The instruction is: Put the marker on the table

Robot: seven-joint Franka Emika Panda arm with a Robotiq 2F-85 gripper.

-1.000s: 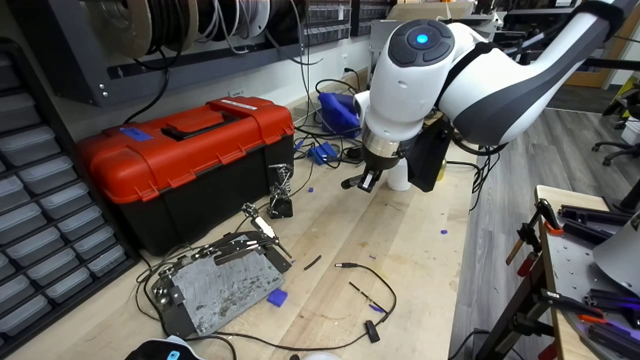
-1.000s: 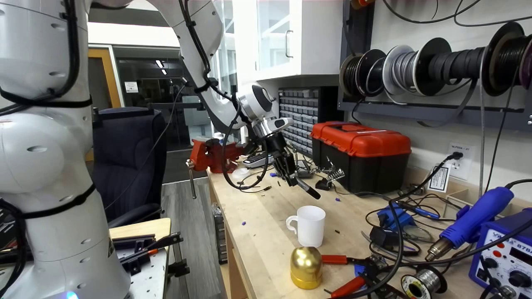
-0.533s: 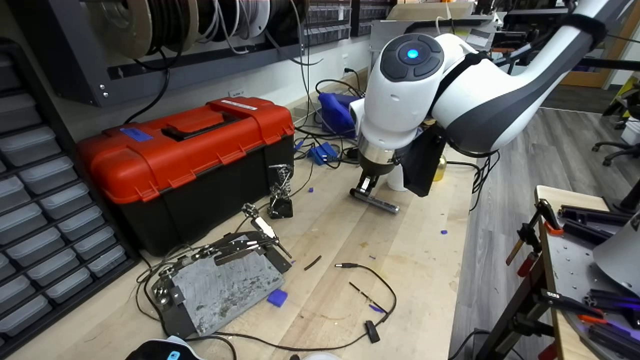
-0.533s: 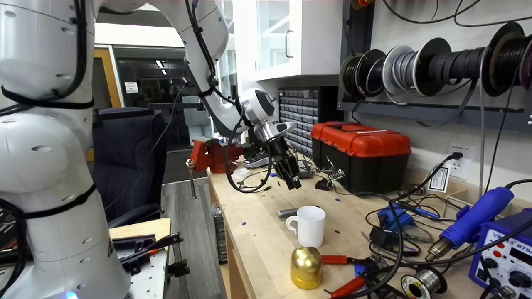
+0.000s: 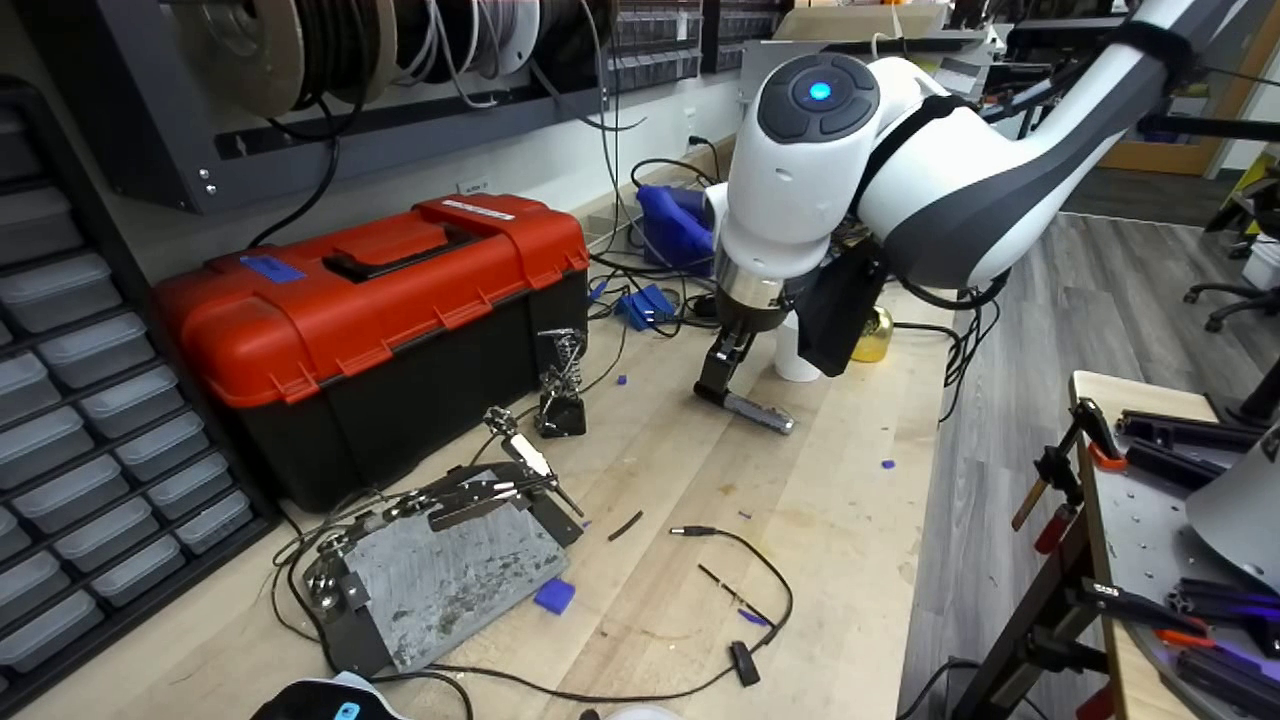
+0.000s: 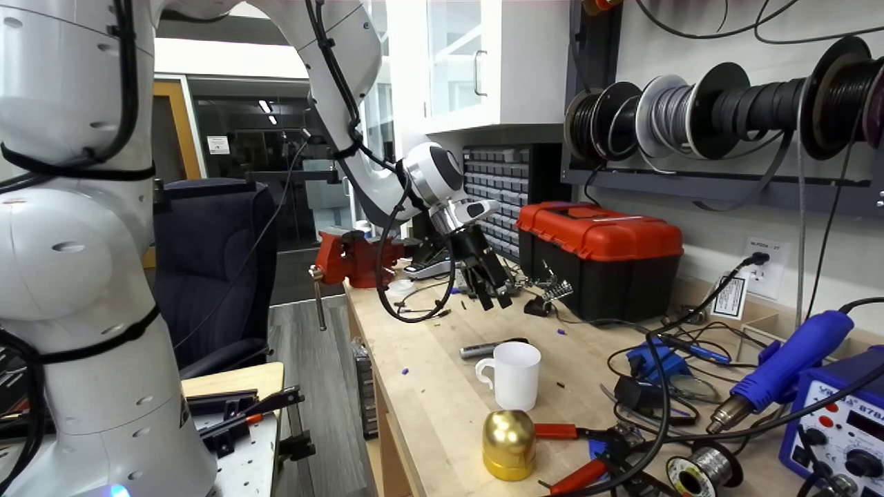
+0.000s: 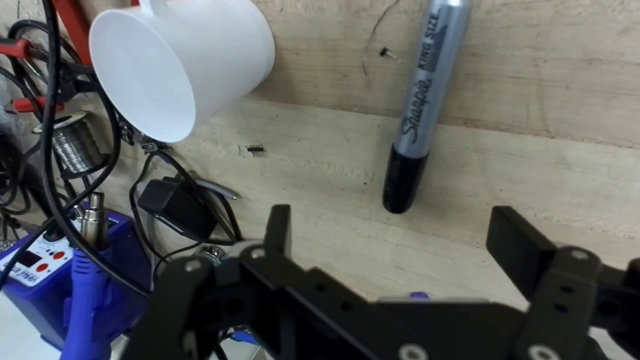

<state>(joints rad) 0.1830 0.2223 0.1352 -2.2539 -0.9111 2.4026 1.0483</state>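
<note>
The marker (image 7: 424, 95), grey-bodied with a black cap, lies flat on the light-wood table (image 7: 540, 165). From an exterior view it shows just behind the white mug (image 6: 516, 379), whose top hides a little of the marker (image 6: 482, 350); the wrist view shows a gap of bare wood between the two. My gripper (image 7: 391, 215) is open, its fingers wide apart with nothing between them. It hangs above the table, and in the wrist view the cap end points toward the space between the fingers. An exterior view has the gripper (image 5: 712, 392) overlapping one end of the marker.
A gold dome-shaped object (image 6: 509, 445) and red-handled pliers (image 6: 583, 476) are near the mug. A blue soldering station (image 6: 839, 421) with loose cables takes up the wall side. The red toolbox (image 5: 380, 300) and a grey plate with clamps (image 5: 450, 580) stand farther along.
A second ago my gripper was shut on the marker, tilted in the air. It has opened, and the marker has dropped onto the table behind the mug. The arm has shifted slightly.
</note>
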